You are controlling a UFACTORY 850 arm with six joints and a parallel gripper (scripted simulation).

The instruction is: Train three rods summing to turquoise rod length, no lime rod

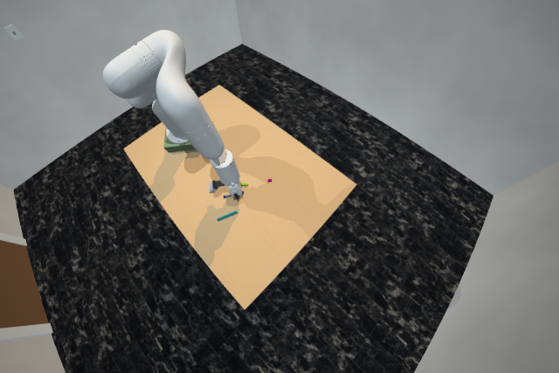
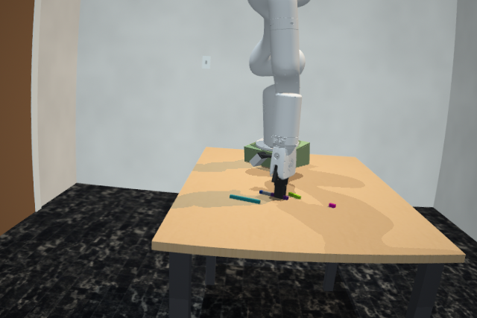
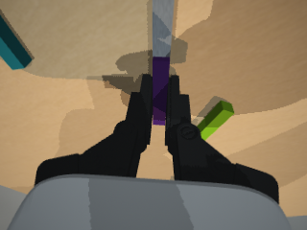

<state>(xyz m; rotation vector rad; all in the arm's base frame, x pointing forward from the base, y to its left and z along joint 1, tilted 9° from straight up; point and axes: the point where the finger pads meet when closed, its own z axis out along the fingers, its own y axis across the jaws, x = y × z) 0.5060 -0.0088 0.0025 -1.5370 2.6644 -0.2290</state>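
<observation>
The gripper (image 3: 159, 103) is clamped on the purple rod (image 3: 160, 88) low over the table (image 2: 269, 237); the wrist view shows a grey rod (image 3: 162, 29) end to end just beyond it. The exterior view shows the magenta rod (image 2: 332, 205) well off to the side, past the lime rod (image 2: 294, 195), and the turquoise rod (image 2: 244, 199) on the opposite side

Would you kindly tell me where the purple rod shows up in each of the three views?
Top: mostly hidden beneath the pincer at table centre, so barely visible.
Exterior: purple rod low at centre, clamped in the pincer, its end poking out right.
Wrist: upper centre, upright between the black fingers, a grey rod end-on beyond it.
Shared landmark: the lime rod, just beside it in every view.
</observation>
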